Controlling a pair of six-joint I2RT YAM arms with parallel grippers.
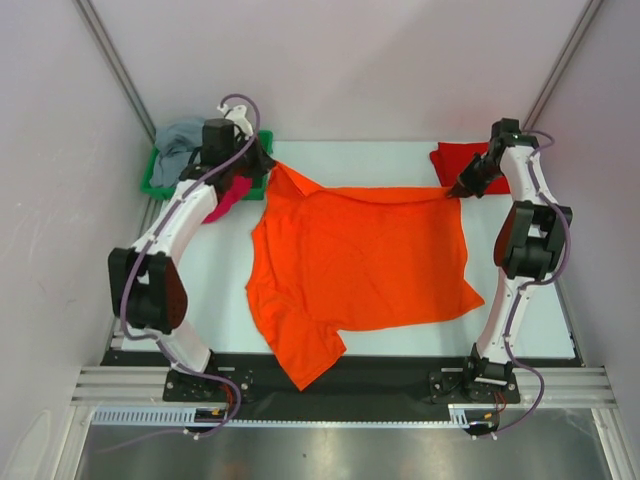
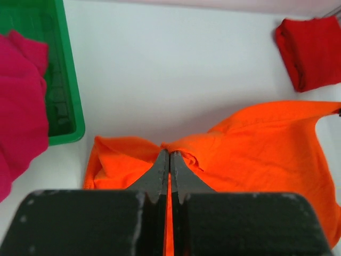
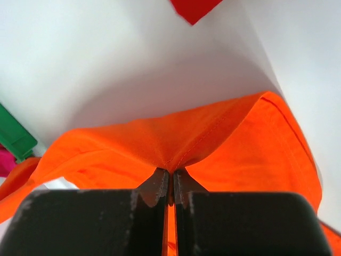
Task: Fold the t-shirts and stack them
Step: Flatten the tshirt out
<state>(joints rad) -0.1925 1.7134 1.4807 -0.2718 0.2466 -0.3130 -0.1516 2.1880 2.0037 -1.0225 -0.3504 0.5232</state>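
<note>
A bright orange t-shirt (image 1: 360,265) lies spread across the middle of the white table, its far edge lifted and stretched between both arms. My left gripper (image 1: 268,163) is shut on the far left corner of the orange t-shirt (image 2: 256,144), cloth pinched between its fingertips (image 2: 162,160). My right gripper (image 1: 456,188) is shut on the far right corner, where a hem of the orange t-shirt (image 3: 213,133) bunches at the jaws. A folded red t-shirt (image 1: 455,157) lies at the far right. A magenta t-shirt (image 1: 228,197) and a grey t-shirt (image 1: 180,137) hang over the tray.
The green plastic tray (image 1: 155,185) stands at the far left corner, right beside my left arm. The near sleeve of the orange shirt hangs over the table's front edge onto the black base strip (image 1: 400,375). White walls close in both sides.
</note>
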